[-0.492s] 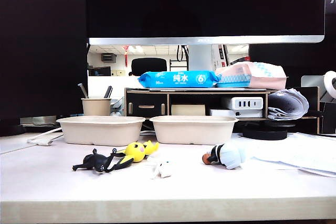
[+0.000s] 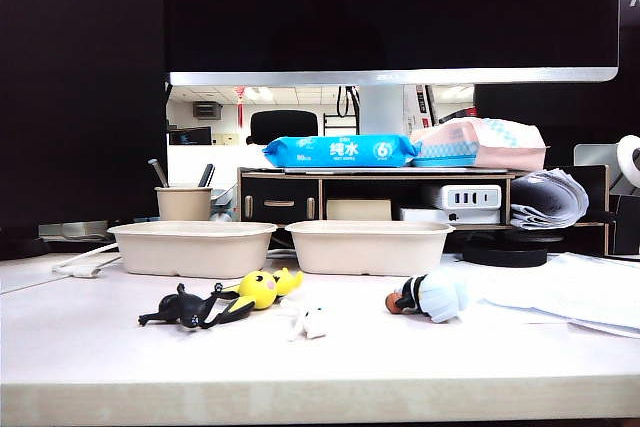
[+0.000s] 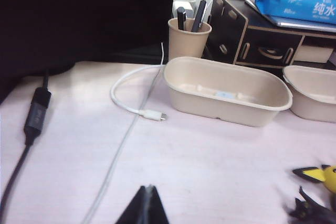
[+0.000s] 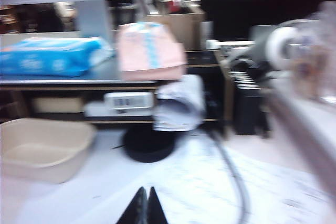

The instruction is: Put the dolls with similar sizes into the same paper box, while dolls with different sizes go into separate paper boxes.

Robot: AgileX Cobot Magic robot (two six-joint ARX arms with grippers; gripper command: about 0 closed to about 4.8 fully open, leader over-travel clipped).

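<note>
Dolls: four lie on the pale table (image 2: 120,347), all in front of the two paper boxes and outside them; black spindly doll (image 2: 185,310) farthest left, on its side; yellow doll (image 2: 265,288) just beside it, the two touching or overlapping, cannot tell which; tiny white doll (image 2: 312,322) a little nearer the table edge, just right of the yellow one; pale-blue-and-white doll (image 2: 432,297) lying well apart to the right.

Left paper box (image 2: 192,248) and right paper box (image 2: 368,246) stand side by side, rims close, nothing showing above either rim; in the left wrist view the left box holds nothing.

Behind the left box: pen cup (image 2: 183,203) with pens; behind both: dark wooden shelf (image 2: 280,199) with a blue wipes pack (image 2: 340,151) on top; white cable (image 3: 128,106) curls on the table beside the left box.

Left gripper (image 3: 146,204): seen only in its wrist view, jaws pressed together, gripping nothing, above bare table, well apart from the left box and the dolls.

Right gripper (image 4: 144,207): seen only in its wrist view, picture blurred; jaws clenched, nothing between them, above the table's right part, right box off to one side.
</note>
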